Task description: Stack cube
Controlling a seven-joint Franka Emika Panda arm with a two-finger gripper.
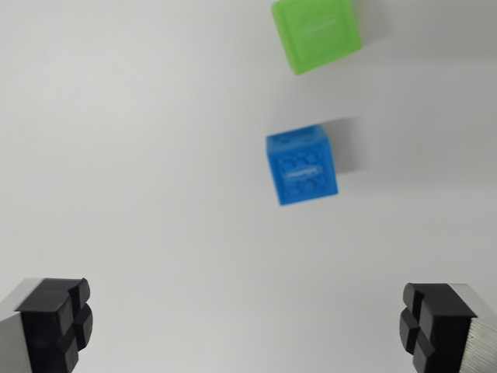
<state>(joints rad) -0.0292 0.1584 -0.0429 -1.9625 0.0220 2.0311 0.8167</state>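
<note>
Wrist view footage is slightly blurred, so the raised oval label on each cube is seen but its lettering cannot be read. A blue cube [302,167] with round studs on its face is found just right of centre on the white tabletop [132,155]. A green cube [316,33] is set beyond it near the top edge, well apart from it and partly cut off by the frame. The hand [248,330] is spread wide and holds nothing, with its black fingertips [58,322] seen at the lower corners. Nothing is placed between the hand and the cubes.
</note>
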